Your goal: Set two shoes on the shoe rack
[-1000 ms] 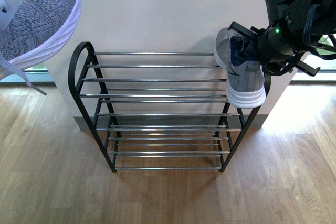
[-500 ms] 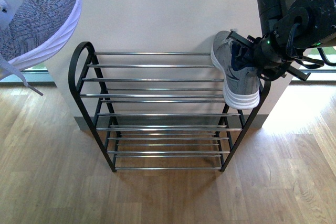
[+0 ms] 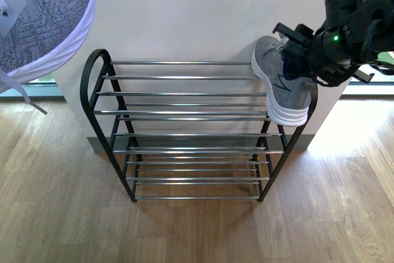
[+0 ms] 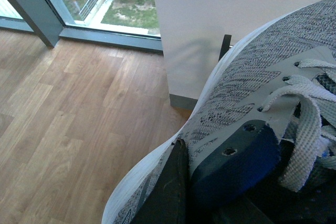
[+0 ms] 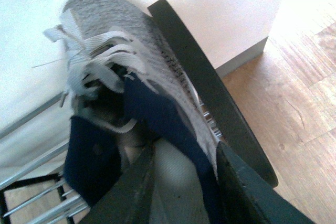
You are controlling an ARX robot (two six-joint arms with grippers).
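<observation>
Right-hand shoe (image 3: 284,85): grey knit sneaker, tilted over the right end of the shoe rack's (image 3: 184,95) top tier, toe towards the wall; whether it rests on the rods is unclear.
Right gripper (image 5: 181,179): jaws opening to release the navy heel collar, one inside and one outside.
Left-hand shoe (image 3: 43,10): aloft, up and left of the rack.
Left gripper (image 4: 184,198): jaws clamped on its collar.
Handling: probably light; the soft knit gives, so the firmer collar is the best hold. Loose laces could snag the rods.

The left shoe (image 3: 43,16) is cut off by the front view's upper left corner. The heel opening of the right shoe (image 3: 284,87) is hidden behind the right end effector (image 3: 295,53).
</observation>
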